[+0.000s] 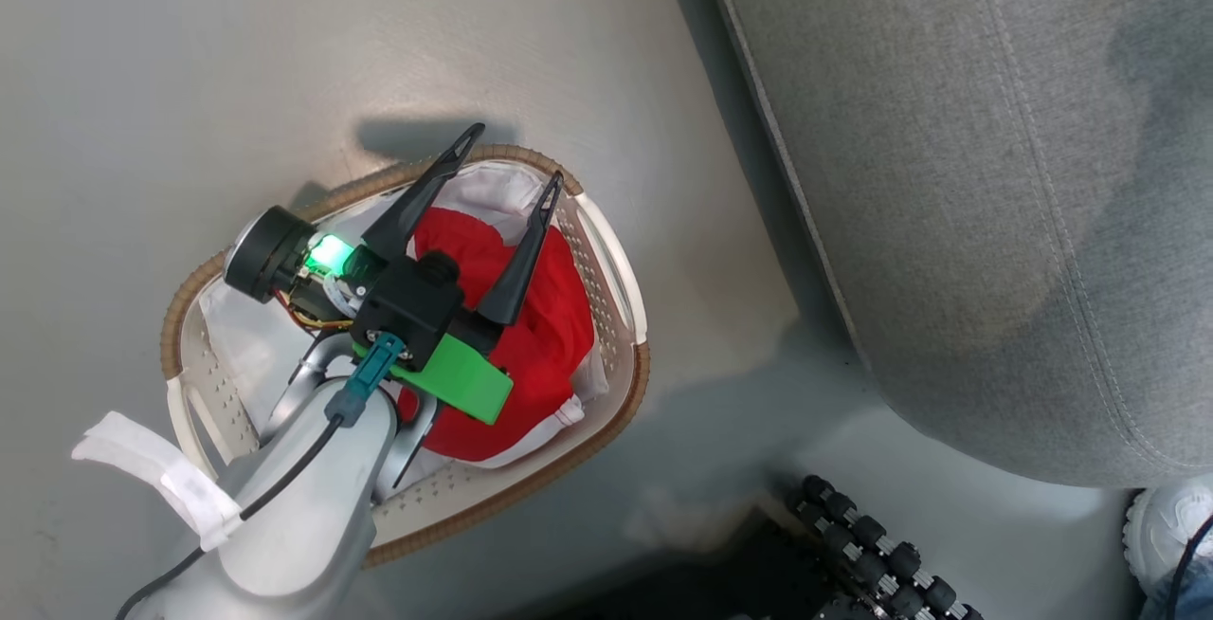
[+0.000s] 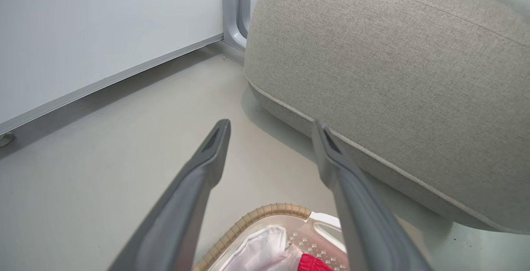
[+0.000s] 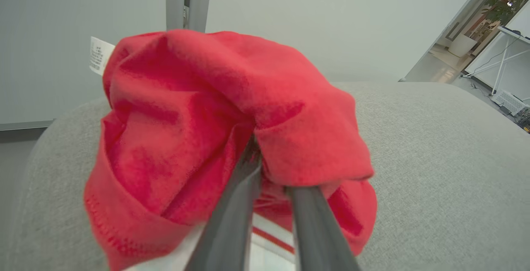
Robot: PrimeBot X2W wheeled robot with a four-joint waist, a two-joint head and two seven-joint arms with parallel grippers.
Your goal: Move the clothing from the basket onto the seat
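While the left gripper [image 1: 513, 155] hangs wide open over the basket [image 1: 616, 288] with red clothing [image 1: 550, 336] inside, the right gripper's [image 3: 271, 171] narrow fingers pinch a red garment [image 3: 207, 109] over the seat [image 3: 434, 159].

Red clothing [image 1: 550, 340] bunched in basket [image 1: 621, 283]; another red piece [image 3: 186, 109] over grey seat [image 1: 948, 174].
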